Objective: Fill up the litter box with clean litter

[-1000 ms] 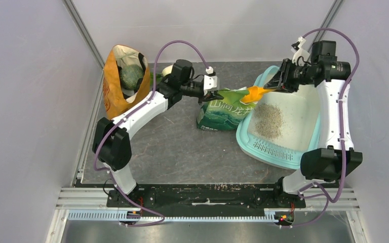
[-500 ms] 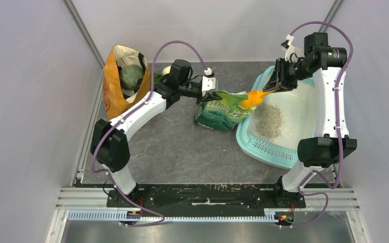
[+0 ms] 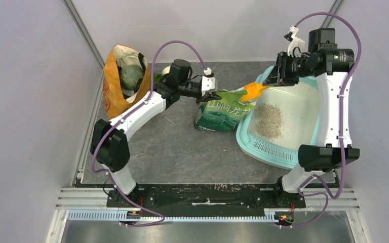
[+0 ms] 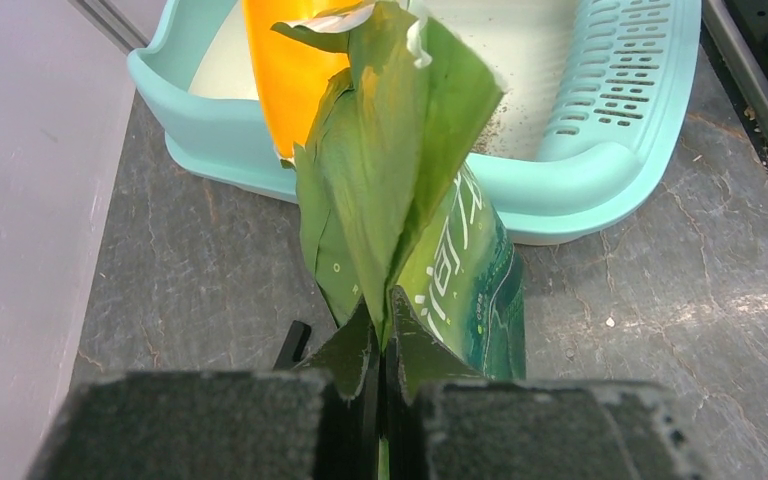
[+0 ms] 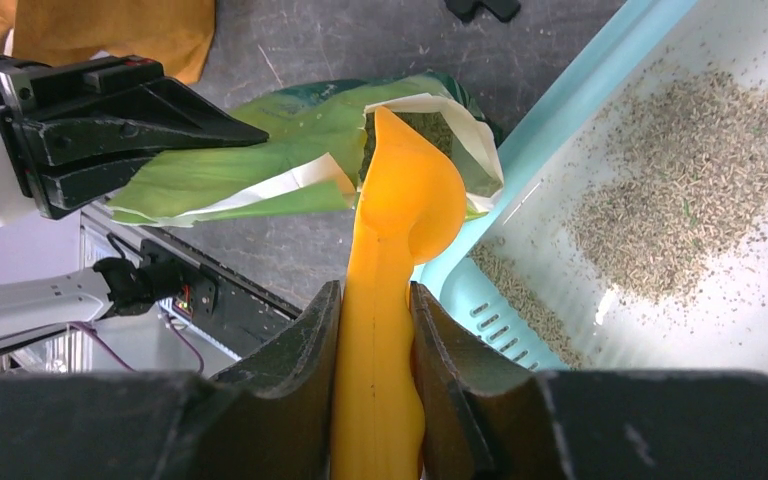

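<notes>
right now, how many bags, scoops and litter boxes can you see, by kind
bags: 2, the orange-tan cloth bag and the green litter bag
scoops: 1, the orange scoop
litter boxes: 1, the turquoise litter box
total: 4

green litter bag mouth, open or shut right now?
Open. The left gripper pinches one edge of the green bag, its white-lined mouth gapes, and the orange scoop has its bowl at the opening.
</notes>
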Controlling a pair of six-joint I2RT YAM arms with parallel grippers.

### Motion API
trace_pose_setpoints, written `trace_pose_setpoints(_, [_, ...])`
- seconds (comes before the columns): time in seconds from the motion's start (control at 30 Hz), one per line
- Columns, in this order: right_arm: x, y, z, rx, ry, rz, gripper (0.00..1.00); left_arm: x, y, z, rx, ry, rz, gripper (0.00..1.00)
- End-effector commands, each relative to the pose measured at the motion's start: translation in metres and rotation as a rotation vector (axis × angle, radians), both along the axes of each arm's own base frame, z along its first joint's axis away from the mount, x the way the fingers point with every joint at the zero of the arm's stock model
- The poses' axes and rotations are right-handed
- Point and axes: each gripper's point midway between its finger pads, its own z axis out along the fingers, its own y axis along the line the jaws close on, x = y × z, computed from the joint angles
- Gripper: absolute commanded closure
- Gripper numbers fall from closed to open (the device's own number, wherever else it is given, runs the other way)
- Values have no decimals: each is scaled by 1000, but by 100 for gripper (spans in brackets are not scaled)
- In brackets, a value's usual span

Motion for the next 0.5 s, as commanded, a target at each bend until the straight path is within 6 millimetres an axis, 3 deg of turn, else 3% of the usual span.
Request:
trace_pose_setpoints(0.0, [13,3,-6,-33,-46,-8,100,-13,0,72,-127,-205,-71,98])
trace_pose_setpoints(0.17, [4,11,-49,-179,24,54,100,-12,-1,70,-124,-204,-70,98])
trace_pose_setpoints(0.47, [14,18,-93,-296,114,50,100,-12,-2,69,-125,-211,-73,98])
